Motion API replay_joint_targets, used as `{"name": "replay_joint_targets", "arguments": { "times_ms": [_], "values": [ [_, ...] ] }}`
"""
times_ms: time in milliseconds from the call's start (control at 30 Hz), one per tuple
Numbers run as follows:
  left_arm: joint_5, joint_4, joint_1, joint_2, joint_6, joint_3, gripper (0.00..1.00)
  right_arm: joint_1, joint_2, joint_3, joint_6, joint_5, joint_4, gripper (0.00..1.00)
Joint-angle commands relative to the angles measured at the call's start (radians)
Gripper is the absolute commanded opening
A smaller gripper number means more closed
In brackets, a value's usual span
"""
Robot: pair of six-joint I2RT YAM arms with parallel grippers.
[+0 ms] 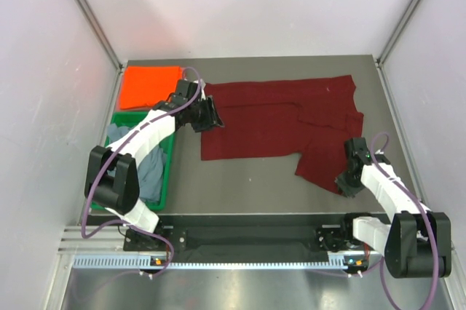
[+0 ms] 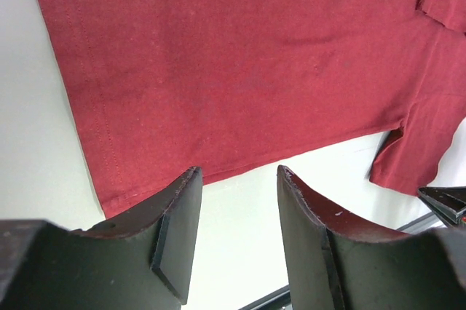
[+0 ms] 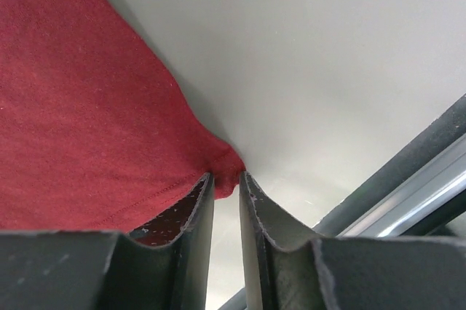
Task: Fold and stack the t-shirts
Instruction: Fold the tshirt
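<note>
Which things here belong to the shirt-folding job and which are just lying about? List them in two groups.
Job in hand: maroon t-shirt; orange t-shirt; grey-blue t-shirt; left gripper, open; right gripper, slightly open at a corner of the maroon t-shirt.
Lying about: green tray, which holds the grey-blue t-shirt.

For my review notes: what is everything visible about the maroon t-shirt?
The maroon t-shirt is plain dark red soft cloth with no print. It lies spread mostly flat across the middle of the table, with its stitched hem toward the left. One short sleeve juts toward the near right. The right end effector is at that sleeve's corner, its slightly open fingers not yet closed on it. The open left end effector hovers at the shirt's left edge, gripping nothing.
</note>
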Motion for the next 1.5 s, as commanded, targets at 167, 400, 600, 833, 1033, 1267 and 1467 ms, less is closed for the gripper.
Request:
{"name": "replay_joint_targets", "arguments": {
  "times_ms": [167, 400, 600, 833, 1033, 1267, 1467],
  "values": [
    [-0.017, 0.015, 0.009, -0.057, 0.022, -0.006, 0.51, -0.007, -0.029, 0.038, 0.032, 0.007, 0.017, 0.32],
    [0.008, -0.002, 0.009, -0.02, 0.023, 0.045, 0.51, -0.005, -0.029, 0.034, 0.044, 0.059, -0.038, 0.36],
    [0.011, -0.01, 0.009, -0.012, 0.029, 0.059, 0.5, -0.007, -0.069, 0.026, 0.049, 0.067, -0.036, 0.31],
    [0.016, -0.01, 0.01, -0.004, 0.029, 0.062, 0.5, -0.037, -0.066, 0.023, 0.053, 0.078, -0.04, 0.27],
    [0.023, -0.011, 0.012, 0.0, 0.028, 0.077, 0.5, -0.037, -0.066, 0.024, 0.062, 0.079, -0.047, 0.28],
    [0.023, 0.004, 0.015, 0.012, 0.011, 0.079, 0.49, -0.037, -0.042, -0.04, 0.081, 0.043, 0.028, 0.29],
    [0.014, 0.005, 0.018, 0.012, 0.011, 0.071, 0.49, -0.037, -0.045, -0.063, 0.104, 0.047, 0.042, 0.21]
  ]
}}
